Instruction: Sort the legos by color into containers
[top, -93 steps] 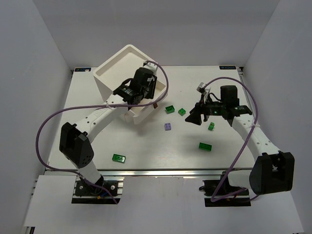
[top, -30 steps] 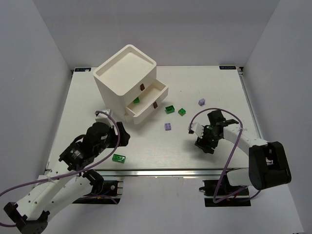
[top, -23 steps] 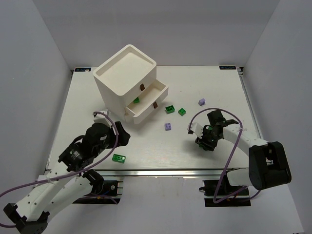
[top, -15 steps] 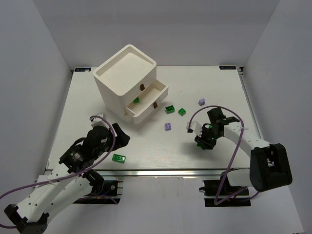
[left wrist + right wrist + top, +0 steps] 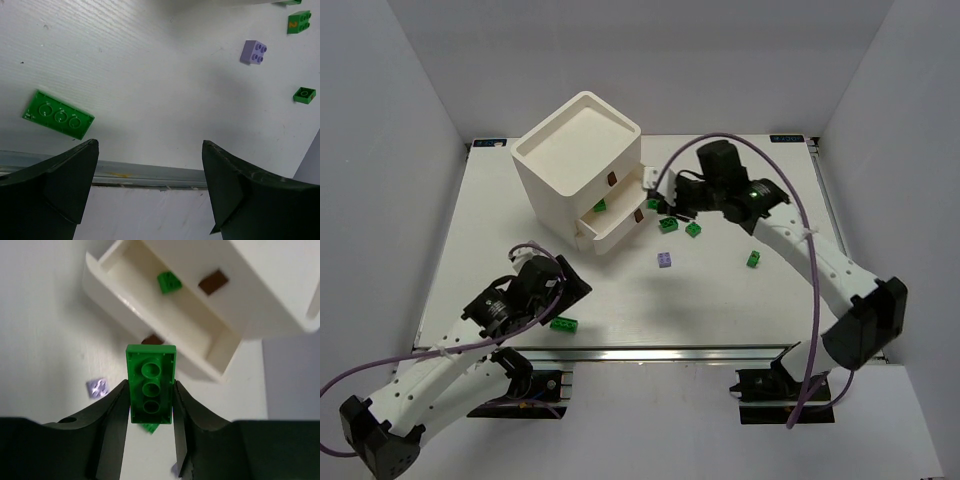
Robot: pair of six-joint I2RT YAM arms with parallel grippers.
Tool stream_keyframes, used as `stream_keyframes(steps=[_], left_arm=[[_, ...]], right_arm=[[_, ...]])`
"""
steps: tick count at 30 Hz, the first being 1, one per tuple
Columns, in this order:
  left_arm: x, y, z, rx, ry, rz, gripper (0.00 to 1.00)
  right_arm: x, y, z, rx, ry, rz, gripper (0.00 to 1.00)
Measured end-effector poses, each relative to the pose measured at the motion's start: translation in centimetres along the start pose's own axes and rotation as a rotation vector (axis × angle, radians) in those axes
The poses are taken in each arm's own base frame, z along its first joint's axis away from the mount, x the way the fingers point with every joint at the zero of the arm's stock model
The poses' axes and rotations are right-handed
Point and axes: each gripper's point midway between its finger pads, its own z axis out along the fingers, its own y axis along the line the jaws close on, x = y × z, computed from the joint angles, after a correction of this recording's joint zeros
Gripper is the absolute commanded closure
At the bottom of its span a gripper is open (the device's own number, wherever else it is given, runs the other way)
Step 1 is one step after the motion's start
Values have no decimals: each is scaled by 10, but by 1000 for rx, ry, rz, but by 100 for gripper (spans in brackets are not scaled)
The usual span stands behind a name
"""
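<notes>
The right end effector (image 5: pixel 150 390) pinches a long green lego (image 5: pixel 150 385) between its fingers, held above the desk (image 5: pixel 500 220) just in front of the white cabinet (image 5: pixel 575 160). One drawer (image 5: pixel 150 300) stands pulled out, with a small green lego (image 5: pixel 169 282) lying inside. The left end effector (image 5: pixel 149 145) is spread wide and holds nothing, hovering near the desk's front edge beside a flat green lego (image 5: pixel 58 114). A pale purple lego (image 5: pixel 666 260) and three more green ones (image 5: pixel 669 224) (image 5: pixel 693 229) (image 5: pixel 754 259) lie loose on the desk.
</notes>
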Motion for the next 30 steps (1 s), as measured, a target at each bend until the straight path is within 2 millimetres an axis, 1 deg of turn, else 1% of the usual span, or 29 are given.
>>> stream_keyframes(steps=[2, 3, 4, 6, 8, 10, 12, 15, 16, 18, 19, 20, 21, 23, 24, 27, 30], left_arm=[[3, 2, 3, -15, 12, -24, 6], [5, 4, 5, -25, 18, -34, 6], [7, 6, 7, -36, 25, -43, 6], [9, 8, 9, -55, 34, -61, 6], [12, 11, 11, -68, 40, -74, 6], [14, 15, 12, -77, 44, -84, 5], [16, 18, 13, -86, 47, -92, 5], [18, 23, 14, -94, 50, -101, 5], [19, 24, 14, -98, 50, -103, 5], [20, 26, 14, -101, 50, -108, 5], [21, 28, 14, -103, 51, -111, 5], [22, 30, 15, -107, 53, -114, 5], [23, 32, 15, -110, 54, -116, 5], [25, 35, 16, -117, 57, -120, 5], [26, 37, 17, -120, 58, -122, 5], [27, 38, 17, -123, 58, -129, 5], [26, 38, 16, -117, 55, -139, 5]], right_arm=[[-21, -4, 22, -3, -30, -71, 97], [-27, -2, 34, -9, -38, -111, 97], [-30, 0, 41, -15, -39, -135, 97], [-34, 12, 66, -36, -43, -232, 97], [-35, 21, 83, -49, -38, -304, 96], [-35, 25, 101, -55, -31, -363, 95], [-30, 26, 114, -55, -12, -404, 94], [-23, 23, 127, -48, 16, -445, 88], [-21, 22, 130, -46, 25, -458, 81], [-20, 19, 135, -38, 38, -479, 75], [-21, 17, 137, -33, 43, -491, 69], [-21, 16, 140, -29, 47, -501, 66], [-22, 15, 142, -25, 50, -509, 59], [-22, 14, 147, -20, 54, -524, 50], [-23, 13, 150, -18, 56, -532, 43], [-22, 11, 155, -11, 66, -540, 37], [-24, 9, 156, 3, 60, -539, 35]])
